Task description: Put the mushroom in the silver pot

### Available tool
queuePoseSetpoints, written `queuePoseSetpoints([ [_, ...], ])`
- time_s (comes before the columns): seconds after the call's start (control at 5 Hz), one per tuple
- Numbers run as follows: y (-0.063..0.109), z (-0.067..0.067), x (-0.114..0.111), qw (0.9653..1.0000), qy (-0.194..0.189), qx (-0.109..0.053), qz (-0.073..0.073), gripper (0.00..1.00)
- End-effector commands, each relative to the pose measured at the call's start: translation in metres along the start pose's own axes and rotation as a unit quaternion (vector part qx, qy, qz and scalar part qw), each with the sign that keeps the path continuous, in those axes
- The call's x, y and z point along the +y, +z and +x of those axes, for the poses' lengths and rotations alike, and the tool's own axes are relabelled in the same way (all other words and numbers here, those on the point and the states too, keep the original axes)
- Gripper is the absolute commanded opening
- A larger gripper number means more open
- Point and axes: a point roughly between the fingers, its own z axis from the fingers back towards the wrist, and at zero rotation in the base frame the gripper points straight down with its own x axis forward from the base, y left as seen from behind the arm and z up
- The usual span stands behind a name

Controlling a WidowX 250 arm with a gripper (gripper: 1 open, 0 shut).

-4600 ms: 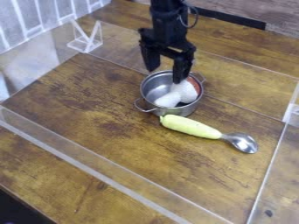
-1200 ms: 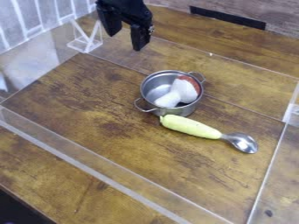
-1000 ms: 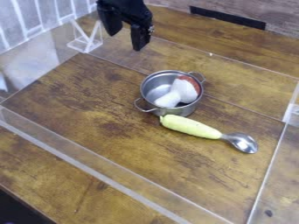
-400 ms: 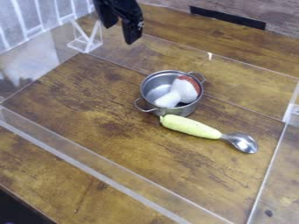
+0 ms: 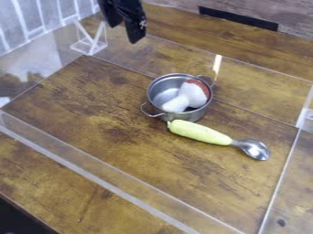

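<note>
We see the mushroom (image 5: 184, 98) lying inside the silver pot (image 5: 175, 95), the empty end effector (image 5: 132, 27) spread wide up beyond the pot, and judge the toy light, smooth and best pinched across its cap.

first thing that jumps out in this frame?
The silver pot at the middle of the wooden table, with the white mushroom lying inside it. Just in front lies a yellow-green spoon-ended piece; the dark gripper hangs open at the top left, apart from the pot.
</note>
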Motion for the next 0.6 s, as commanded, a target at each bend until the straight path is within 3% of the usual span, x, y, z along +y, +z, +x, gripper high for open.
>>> queuePoseSetpoints([
  [0.0, 0.013, 0.018, 0.017, 0.9994, 0.006, -0.032, 0.012, 1.00],
  [0.4, -0.010, 0.009, -0.005, 0.9997, 0.009, -0.022, -0.004, 1.00],
])
